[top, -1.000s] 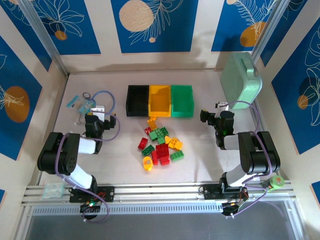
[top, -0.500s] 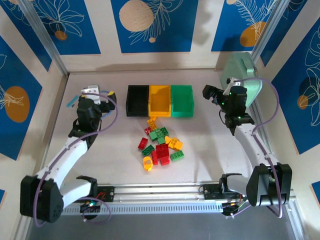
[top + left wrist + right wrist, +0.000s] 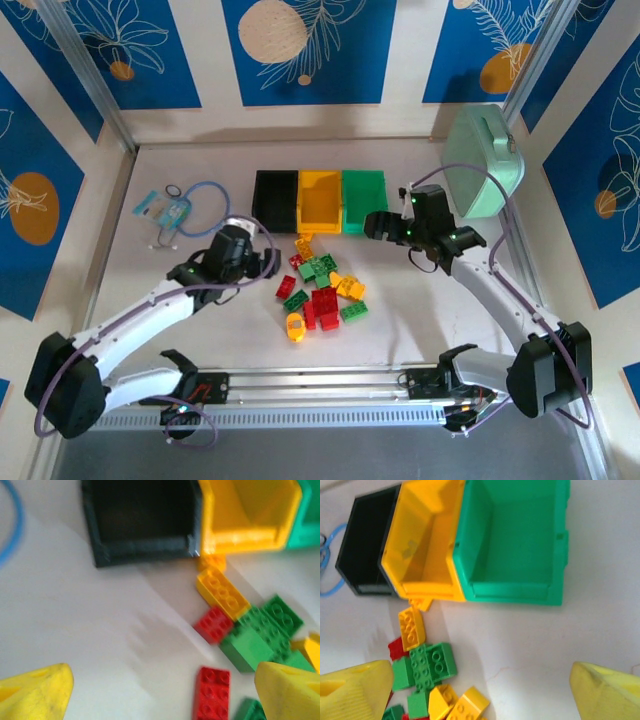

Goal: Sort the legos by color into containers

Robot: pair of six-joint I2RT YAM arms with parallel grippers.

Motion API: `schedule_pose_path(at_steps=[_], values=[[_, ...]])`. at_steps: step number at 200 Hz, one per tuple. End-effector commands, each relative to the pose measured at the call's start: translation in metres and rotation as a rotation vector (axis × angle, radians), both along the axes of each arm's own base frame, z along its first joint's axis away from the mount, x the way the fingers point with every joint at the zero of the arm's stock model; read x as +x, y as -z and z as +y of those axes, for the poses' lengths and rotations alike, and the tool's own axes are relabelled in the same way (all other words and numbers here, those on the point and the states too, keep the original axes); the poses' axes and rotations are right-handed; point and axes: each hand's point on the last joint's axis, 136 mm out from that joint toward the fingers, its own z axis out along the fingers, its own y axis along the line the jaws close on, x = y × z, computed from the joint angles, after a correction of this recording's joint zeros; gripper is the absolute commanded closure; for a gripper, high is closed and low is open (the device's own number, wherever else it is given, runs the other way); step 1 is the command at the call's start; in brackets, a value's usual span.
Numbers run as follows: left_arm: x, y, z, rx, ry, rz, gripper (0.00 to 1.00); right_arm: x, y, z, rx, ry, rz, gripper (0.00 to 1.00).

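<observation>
The left arm reaches from the near left toward the middle, its left gripper pointing right. The right arm stretches from the near right, its right gripper pointing left. Both grippers' yellow fingertips stand wide apart, empty.

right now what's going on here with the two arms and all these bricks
Two robot arms are sorting legos by color. The left gripper and right gripper are both open and hold nothing, poised on either side of them. The black bin, yellow bin and green bin look empty; the legos lie on the table.
</observation>
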Motion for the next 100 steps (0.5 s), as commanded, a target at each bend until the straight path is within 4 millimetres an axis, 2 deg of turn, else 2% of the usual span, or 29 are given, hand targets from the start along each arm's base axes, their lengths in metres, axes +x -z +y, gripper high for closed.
schedule_pose_path(at_steps=[1, 21, 39, 100], values=[[-0.024, 0.036, -0.008, 0.037, 0.019, 0.152, 0.10, -0.013, 0.009, 0.009, -0.017, -0.041, 0.046, 0.10], [-0.032, 0.061, -0.016, 0.047, 0.055, 0.237, 0.15, -0.016, 0.012, 0.016, -0.019, -0.062, 0.058, 0.12], [-0.035, 0.073, -0.021, 0.049, 0.076, 0.282, 0.19, -0.017, 0.012, 0.019, -0.026, -0.069, 0.061, 0.12], [-0.029, 0.087, -0.042, 0.007, 0.118, 0.321, 0.30, -0.017, 0.015, 0.025, -0.032, -0.082, 0.079, 0.12]])
